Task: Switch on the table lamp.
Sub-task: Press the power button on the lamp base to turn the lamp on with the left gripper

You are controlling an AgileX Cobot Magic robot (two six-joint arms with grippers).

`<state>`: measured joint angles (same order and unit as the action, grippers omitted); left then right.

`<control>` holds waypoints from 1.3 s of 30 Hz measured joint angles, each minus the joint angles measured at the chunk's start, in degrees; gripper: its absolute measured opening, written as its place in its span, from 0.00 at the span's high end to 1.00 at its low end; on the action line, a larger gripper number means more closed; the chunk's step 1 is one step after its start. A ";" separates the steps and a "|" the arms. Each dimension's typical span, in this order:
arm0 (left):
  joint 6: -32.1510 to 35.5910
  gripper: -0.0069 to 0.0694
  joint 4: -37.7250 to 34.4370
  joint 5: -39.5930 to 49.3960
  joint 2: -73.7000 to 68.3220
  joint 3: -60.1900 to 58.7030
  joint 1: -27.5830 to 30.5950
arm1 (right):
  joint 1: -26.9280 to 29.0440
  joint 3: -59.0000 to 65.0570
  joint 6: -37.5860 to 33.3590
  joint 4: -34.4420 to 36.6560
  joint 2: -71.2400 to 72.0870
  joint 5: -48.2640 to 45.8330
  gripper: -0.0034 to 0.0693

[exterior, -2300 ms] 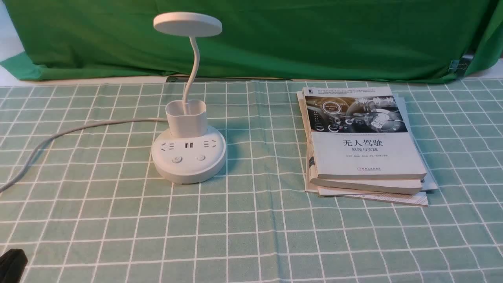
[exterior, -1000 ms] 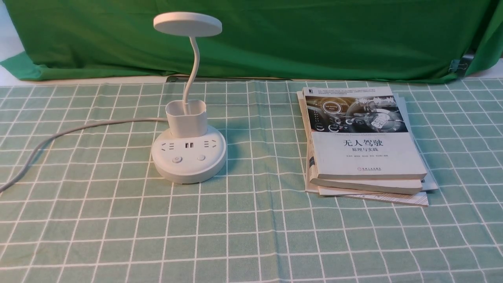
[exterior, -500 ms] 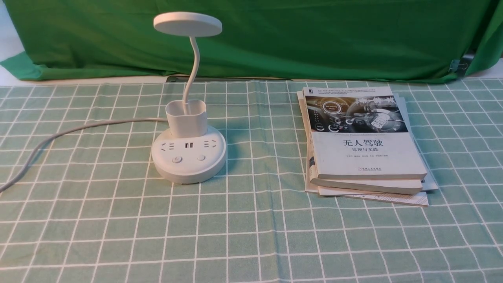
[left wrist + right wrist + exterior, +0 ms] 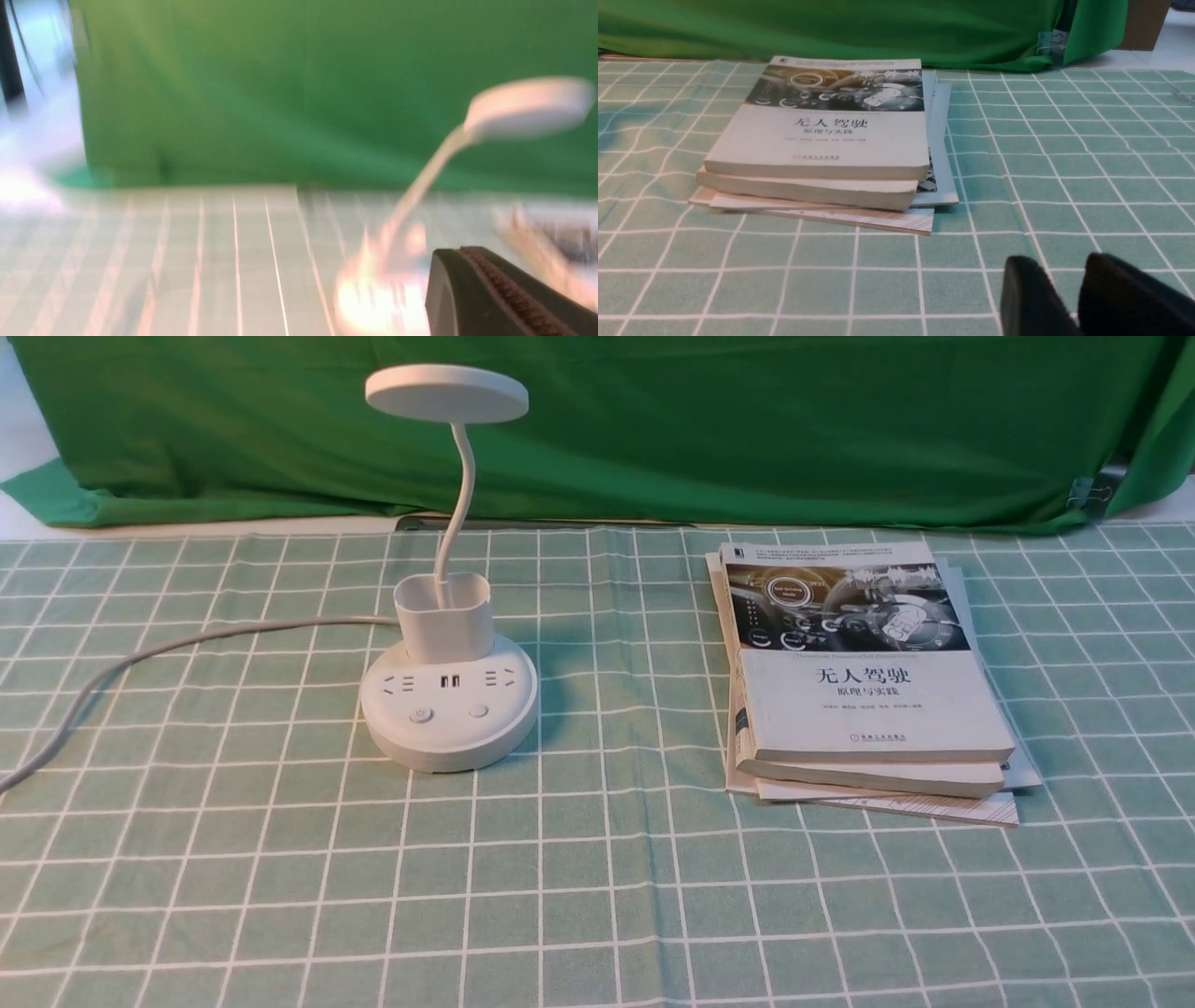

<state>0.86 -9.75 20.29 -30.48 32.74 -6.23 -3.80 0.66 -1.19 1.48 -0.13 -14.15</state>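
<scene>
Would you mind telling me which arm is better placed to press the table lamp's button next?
Left, probably. The table lamp stands left of centre, and the left wrist view faces it, though blurred. The right wrist view faces the stack of books, on the right.

Front faces forward; low wrist views share lamp (image 4: 449, 709), books (image 4: 864, 681).

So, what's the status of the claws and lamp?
Left claw blurred, closed, empty. Right claw open, empty. Table lamp looks unlit, untouched. Book stack beside, not blocking.
</scene>
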 joint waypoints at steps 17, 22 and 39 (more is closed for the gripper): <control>27.63 0.91 -43.28 17.20 -47.83 5.12 -8.39 | 0.00 0.00 0.00 0.00 0.00 -0.05 0.63; 8.07 0.91 -20.64 12.30 -58.18 16.63 -18.01 | 0.00 0.00 0.00 0.00 0.00 -0.05 0.63; -17.36 0.91 17.17 14.45 -81.61 46.93 -20.88 | 0.00 0.00 0.00 0.00 0.00 -0.12 0.63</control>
<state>-16.50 7.42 34.74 -112.09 79.67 -27.11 -3.80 0.66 -1.19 1.48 -0.13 -14.27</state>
